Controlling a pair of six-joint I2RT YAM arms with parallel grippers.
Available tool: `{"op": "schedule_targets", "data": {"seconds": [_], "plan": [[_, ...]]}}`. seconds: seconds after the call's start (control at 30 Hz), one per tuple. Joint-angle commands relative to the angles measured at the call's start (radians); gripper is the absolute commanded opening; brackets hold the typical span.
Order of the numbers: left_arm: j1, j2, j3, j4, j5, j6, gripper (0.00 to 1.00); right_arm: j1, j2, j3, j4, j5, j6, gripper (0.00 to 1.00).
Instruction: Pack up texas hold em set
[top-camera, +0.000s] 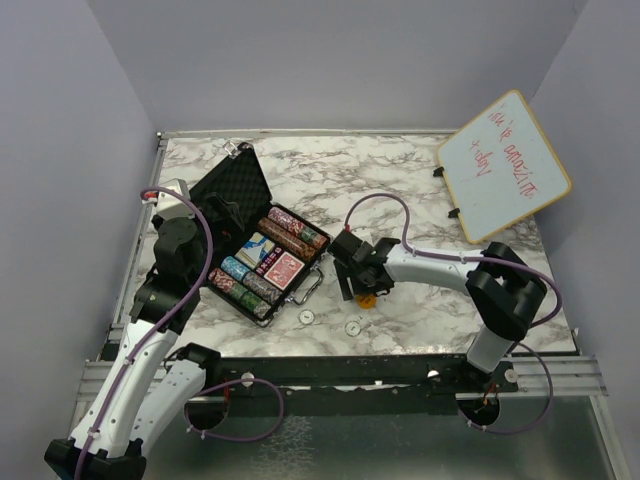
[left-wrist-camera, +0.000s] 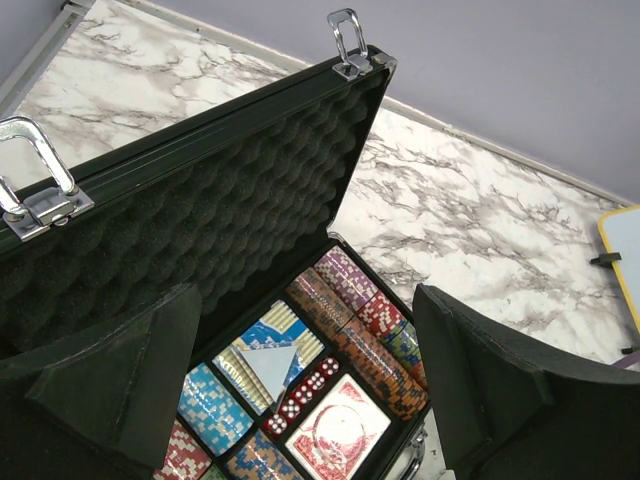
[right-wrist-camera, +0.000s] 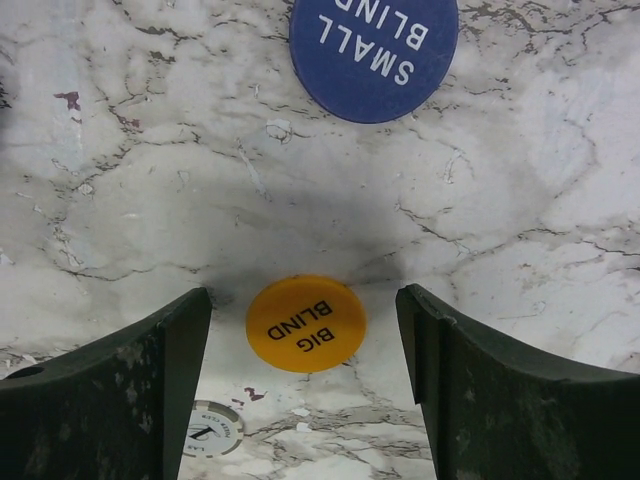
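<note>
Marble tabletop (top-camera: 400, 190) carries the whole set, and I have both arms out over it. My left arm rises from its base at the near left, folds at the elbow and holds the left gripper (left-wrist-camera: 305, 330) over the open case (top-camera: 265, 260), aimed nearly level past the foam-lined lid (left-wrist-camera: 200, 220), above the tray. Its jaws stand wide apart with nothing in them. My right arm reaches from the near right, low and leftward, ending with the right gripper (right-wrist-camera: 303, 300) pointed straight down just beside the case's near-right edge. Those jaws are spread too and grip nothing. The orange BIG BLIND button (right-wrist-camera: 305, 323) lies flat on the marble between the two fingers, touching neither. The blue SMALL BLIND button (right-wrist-camera: 375, 50) sits beyond it, and a small white button (right-wrist-camera: 210, 430) lies near one finger.

The case sits left of centre, its long axis running diagonally from near left to far right. The lid stands up along the far-left long side, with silver latches (left-wrist-camera: 345, 40) on its free edge, and the handle (top-camera: 313, 290) faces near right. Inside lie chip stacks (left-wrist-camera: 360, 340) in rows, red dice (left-wrist-camera: 305, 385), a red deck (top-camera: 285, 268) and a blue deck (top-camera: 257, 247). A whiteboard (top-camera: 505, 165) sits tilted at the far right.
</note>
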Motion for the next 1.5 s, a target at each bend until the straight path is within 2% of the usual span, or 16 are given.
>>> {"op": "schedule_targets", "data": {"seconds": [0.0,0.13,0.27,0.43,0.73,0.87,1.0,1.13,1.23,1.33,1.47], "plan": [[0.007,-0.003,-0.01,0.016,0.026,0.006,0.94,-0.011,-0.004,-0.027,0.011,-0.076,0.002,0.76],[0.007,-0.002,-0.01,0.016,0.025,0.006,0.94,-0.022,-0.015,-0.056,-0.002,-0.102,0.006,0.73],[0.007,0.0,-0.011,0.017,0.031,0.006,0.95,-0.024,-0.067,-0.117,0.026,-0.154,0.003,0.78],[0.007,0.002,-0.011,0.019,0.035,0.006,0.94,-0.024,-0.082,-0.153,0.033,-0.183,-0.003,0.76],[0.007,0.001,-0.013,0.019,0.033,0.007,0.94,-0.024,0.027,-0.115,0.065,-0.112,-0.016,0.71],[0.007,0.002,-0.012,0.018,0.032,0.009,0.94,-0.025,0.073,-0.091,0.052,-0.085,-0.016,0.64],[0.007,0.001,-0.011,0.018,0.033,0.009,0.94,-0.025,0.09,-0.094,0.048,-0.088,-0.022,0.52],[0.007,0.0,-0.011,0.017,0.035,0.007,0.94,-0.025,0.087,-0.095,0.035,-0.09,-0.015,0.48],[0.007,0.0,-0.011,0.017,0.035,0.007,0.94,-0.026,0.066,-0.098,0.024,-0.087,-0.016,0.5],[0.006,0.0,-0.011,0.017,0.035,0.007,0.94,-0.025,0.054,-0.097,0.013,-0.1,-0.032,0.61],[0.007,-0.003,-0.013,0.017,0.03,0.007,0.94,-0.024,0.081,-0.11,-0.009,-0.163,-0.091,0.67]]}}
